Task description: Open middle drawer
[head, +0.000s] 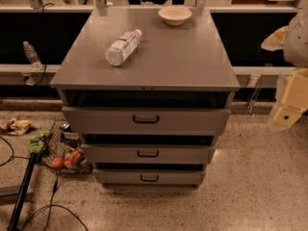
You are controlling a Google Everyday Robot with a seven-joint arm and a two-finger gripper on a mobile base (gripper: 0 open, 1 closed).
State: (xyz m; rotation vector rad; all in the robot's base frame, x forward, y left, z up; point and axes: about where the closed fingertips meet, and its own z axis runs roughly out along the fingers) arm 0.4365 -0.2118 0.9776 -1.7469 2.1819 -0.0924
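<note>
While the gripper (291,105) hangs at right, I should reach the middle drawer (106,154) by its handle (147,153) squarely. The jaws are apart.

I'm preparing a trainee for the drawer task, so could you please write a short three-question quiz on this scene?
1. Fill in: the middle drawer has a small black ___ at its centre.
2. True or false: the water bottle stands upright on the cabinet top.
3. Where is the gripper? A: on that drawer's handle. B: at the view's right edge, well to the side of that drawer. C: resting on the cabinet top.

Key: 1 handle; 2 false, it lies on its side; 3 B.
</note>
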